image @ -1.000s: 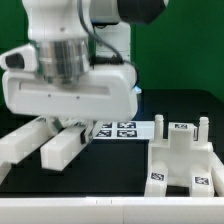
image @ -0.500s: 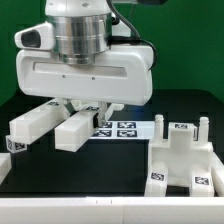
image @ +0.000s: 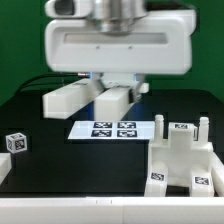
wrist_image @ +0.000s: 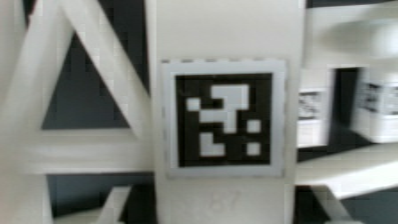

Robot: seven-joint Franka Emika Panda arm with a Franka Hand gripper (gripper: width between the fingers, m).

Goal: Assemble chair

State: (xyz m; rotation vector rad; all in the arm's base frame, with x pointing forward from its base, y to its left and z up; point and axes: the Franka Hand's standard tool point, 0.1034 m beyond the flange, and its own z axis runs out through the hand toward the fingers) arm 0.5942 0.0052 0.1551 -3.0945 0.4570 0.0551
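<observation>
My gripper [image: 106, 84] is shut on a white chair part [image: 110, 102] made of parallel bars and holds it in the air above the marker board [image: 112, 128]. A second bar of this part [image: 68, 97] sticks out toward the exterior view's left. In the wrist view the held part fills the picture: a broad white bar with a black-and-white tag [wrist_image: 224, 120] and slanted struts beside it. The fingers themselves show on both sides of the held bar. A blocky white chair piece with several tags [image: 186, 160] stands at the exterior view's right.
A small white tagged block [image: 14, 143] lies on the black table at the exterior view's left. A green wall stands behind. A light table edge [image: 110, 212] runs along the front.
The gripper has risen and moved toward the exterior view's right, lifting the barred part off the table. The marker board and the small tagged block now show uncovered.
</observation>
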